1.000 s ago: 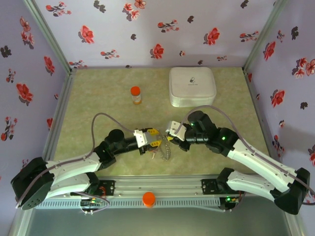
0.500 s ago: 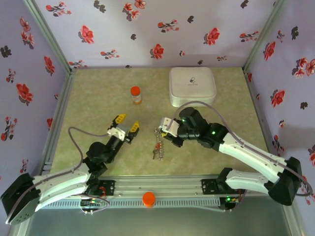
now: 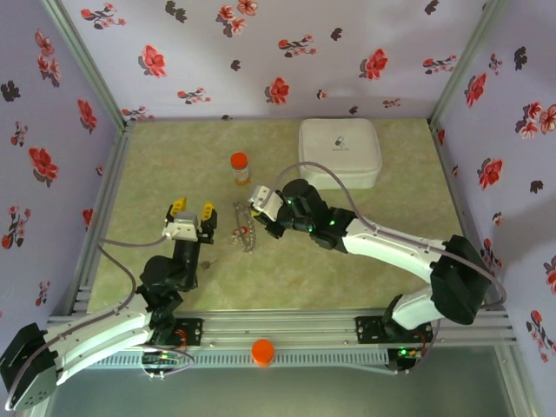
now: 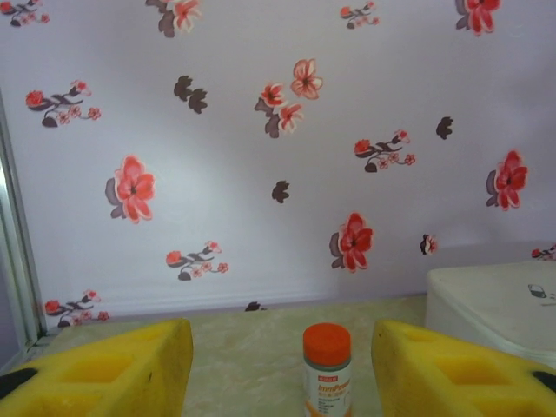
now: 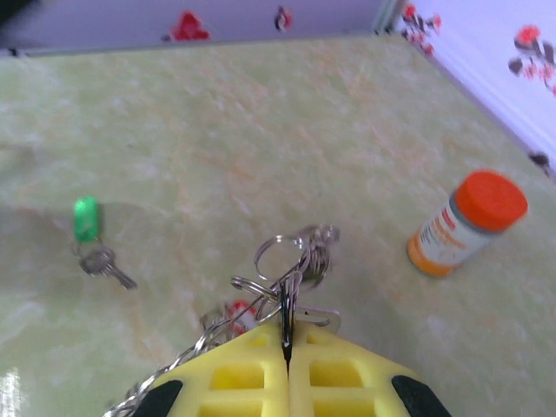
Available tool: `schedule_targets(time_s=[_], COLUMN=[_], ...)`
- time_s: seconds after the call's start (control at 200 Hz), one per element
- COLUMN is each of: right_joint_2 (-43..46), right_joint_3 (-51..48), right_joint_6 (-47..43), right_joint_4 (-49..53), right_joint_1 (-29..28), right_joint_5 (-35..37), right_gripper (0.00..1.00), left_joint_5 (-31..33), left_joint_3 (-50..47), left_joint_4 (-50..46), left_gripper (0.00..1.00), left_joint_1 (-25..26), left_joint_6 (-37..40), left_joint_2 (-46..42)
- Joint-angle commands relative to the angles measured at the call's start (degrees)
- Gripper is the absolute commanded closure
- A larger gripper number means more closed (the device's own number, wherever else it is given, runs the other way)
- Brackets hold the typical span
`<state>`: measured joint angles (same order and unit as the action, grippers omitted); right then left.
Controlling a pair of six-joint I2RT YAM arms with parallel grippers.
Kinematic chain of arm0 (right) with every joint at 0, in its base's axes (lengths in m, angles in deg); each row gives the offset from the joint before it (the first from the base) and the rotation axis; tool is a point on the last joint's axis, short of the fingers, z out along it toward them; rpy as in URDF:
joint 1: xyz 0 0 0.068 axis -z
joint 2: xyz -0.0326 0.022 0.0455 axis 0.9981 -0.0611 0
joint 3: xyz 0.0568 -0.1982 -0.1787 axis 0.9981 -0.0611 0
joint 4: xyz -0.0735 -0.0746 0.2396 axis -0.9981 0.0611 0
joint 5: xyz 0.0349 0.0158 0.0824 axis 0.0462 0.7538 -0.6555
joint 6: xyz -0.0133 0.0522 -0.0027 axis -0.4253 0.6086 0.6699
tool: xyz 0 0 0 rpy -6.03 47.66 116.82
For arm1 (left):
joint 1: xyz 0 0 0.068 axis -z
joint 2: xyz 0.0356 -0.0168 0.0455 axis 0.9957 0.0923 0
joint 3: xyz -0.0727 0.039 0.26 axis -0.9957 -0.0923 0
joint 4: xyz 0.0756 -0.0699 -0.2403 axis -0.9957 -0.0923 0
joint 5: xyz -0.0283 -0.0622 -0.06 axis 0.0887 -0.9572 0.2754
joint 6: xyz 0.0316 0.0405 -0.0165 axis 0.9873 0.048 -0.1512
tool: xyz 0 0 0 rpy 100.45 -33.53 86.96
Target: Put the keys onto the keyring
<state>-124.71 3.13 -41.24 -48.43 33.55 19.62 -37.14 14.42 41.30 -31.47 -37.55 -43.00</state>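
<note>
White case (image 3: 340, 152) at 1 o'clock. Right gripper (image 5: 287, 340) is pinched tight on the keyring (image 3: 247, 231), whose chain runs from 11 to 5 o'clock near centre. Left gripper (image 3: 193, 208), at 8 o'clock, gapes wide. Green key (image 5: 85, 217) lies apart from the keyring

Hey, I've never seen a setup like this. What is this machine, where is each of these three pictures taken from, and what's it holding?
These are two robot arms bolted at the near edge of a table. The overhead picture looks down from behind them; the other two come from a camera on each wrist, so the yellow blocks at the bottom are that gripper's own fingers. The left gripper is open and empty, facing an orange-capped bottle and a white case. The right gripper is shut on the keyring, a bunch of linked metal rings. One green-headed key lies loose on the table.
</note>
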Motion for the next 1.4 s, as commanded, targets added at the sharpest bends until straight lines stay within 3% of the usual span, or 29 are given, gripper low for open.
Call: schedule_targets(time_s=[0.0, 0.43, 0.885, 1.04, 1.235, 1.32, 1.395], right_joint_2=[1.51, 5.9, -0.45, 0.19, 7.11, 10.18, 12.0], right_joint_3=[-3.79, -12.18, -9.4, -8.96, -8.44, -8.2, -8.38], right_joint_6=[2.61, -8.3, -11.39, -10.21, -5.99, -0.83, 8.93], right_joint_4=[-0.69, 19.79, 30.16, 29.94, 28.21, 27.32, 24.96], right_joint_1=[0.69, 5.61, 5.12, 4.85, 4.86, 4.86, 4.61], right_joint_5=[6.36, 14.63, 20.29, 19.14, 15.55, 13.36, 10.09], right_gripper=[1.0, 1.0, 1.0, 0.84, 0.66, 0.64, 0.64], left_joint_5=[3.21, 3.22, 2.2, 1.81, 1.16, 0.92, 0.7], left_joint_3=[1.25, 0.92, 1.72, 1.89, 2.19, 2.15, 2.01], left_joint_4=[-1.02, -5.08, -9.95, -10.12, -10.65, -10.9, -11.32], left_gripper=[0.44, 0.44, 0.47, 0.47, 0.47, 0.47, 0.47], left_joint_1=[-0.65, -1.96, -2.26, -2.43, -2.68, -2.77, -2.9], left_joint_6=[-2.36, -7.41, -8.82, -8.93, -8.56, -8.64, -9.26], left_joint_2=[0.51, 3.2, 3.65, 4.24, 4.73, 4.98, 5.21])
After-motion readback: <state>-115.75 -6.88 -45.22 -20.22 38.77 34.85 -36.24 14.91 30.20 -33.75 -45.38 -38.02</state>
